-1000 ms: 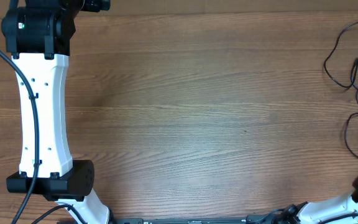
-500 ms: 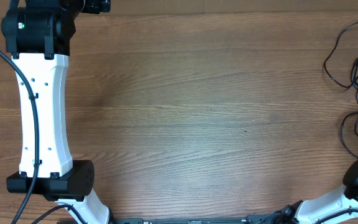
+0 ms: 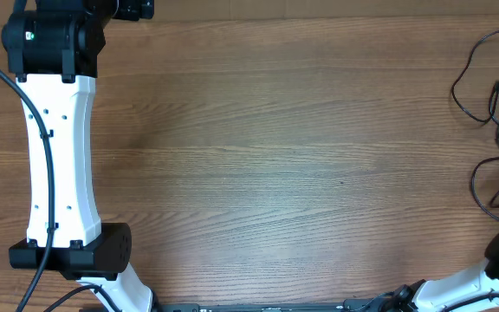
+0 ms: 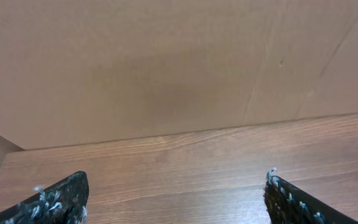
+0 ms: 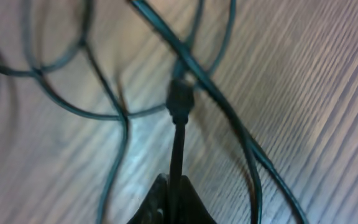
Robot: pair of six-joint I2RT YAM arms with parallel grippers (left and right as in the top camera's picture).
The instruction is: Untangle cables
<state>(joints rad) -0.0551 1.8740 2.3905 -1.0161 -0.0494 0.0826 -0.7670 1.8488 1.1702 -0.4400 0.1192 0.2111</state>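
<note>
Where the thin black wiry cables [image 3: 495, 97] lie: in loose loops at the right edge of the brown wood-grain surface [image 3: 275, 156].
Right claw [image 5: 169, 208]: pinched together on one cable just behind its small plug [image 5: 180, 102].
Left claw [image 4: 174, 186]: spread wide apart above the surface.

My gripper [image 5: 171, 205] pinches one thin black cable [image 5: 178, 149], its small plug [image 5: 180, 102] just ahead; the other cables [image 5: 229, 111] loop and cross, blurred, over the wooden desk [image 5: 316, 81].
</note>
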